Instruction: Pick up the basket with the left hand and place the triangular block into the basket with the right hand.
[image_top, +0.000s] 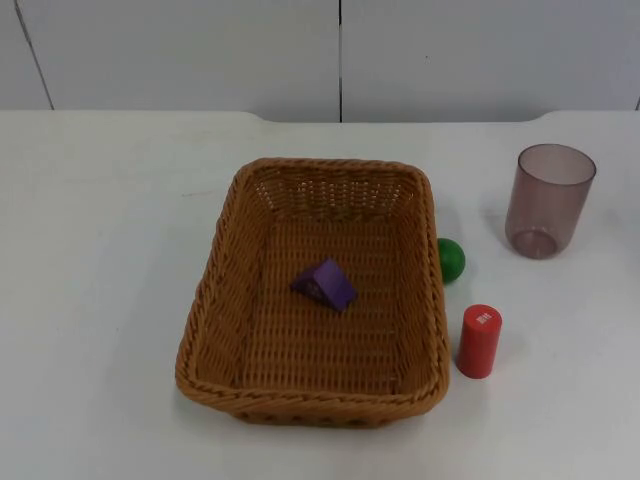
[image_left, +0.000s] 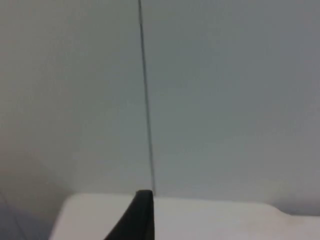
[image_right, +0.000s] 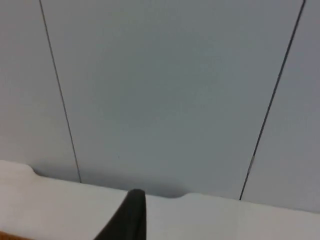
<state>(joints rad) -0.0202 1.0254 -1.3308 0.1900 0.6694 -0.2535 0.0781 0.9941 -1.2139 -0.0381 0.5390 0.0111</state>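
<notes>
The left gripper (image_left: 144, 216) is pulled back from the work and aimed at the grey partition wall (image_left: 210, 100) over the far edge of the bench (image_left: 210, 220). One black fingertip is in sight, so whether its jaws are spread or pressed together cannot be told. Nothing of the task lies near these jaws; the arm is moving.

In the top view the basket (image_top: 215, 300) sits flat on the bench, held by nothing. The triangular block (image_top: 325, 284), purple, lies on the woven floor inside it, about midway between the walls. That puts the task's thing well away from both sets of jaws and already where the task wants it.

Just outside the basket's right wall are a green ball (image_top: 452, 260), touching or nearly touching the wicker, and a red cylinder (image_top: 479, 341) standing upright close by. A smoky translucent cup (image_top: 549, 200) stands further right, well apart from the basket.

The right gripper (image_right: 131, 216) likewise faces the wall from beyond the bench edge, with its jaws' state impossible to tell.

Judging by the layout, the placing step appears complete and the basket set down. The next move probably calls for nothing more than both arms resting clear.
</notes>
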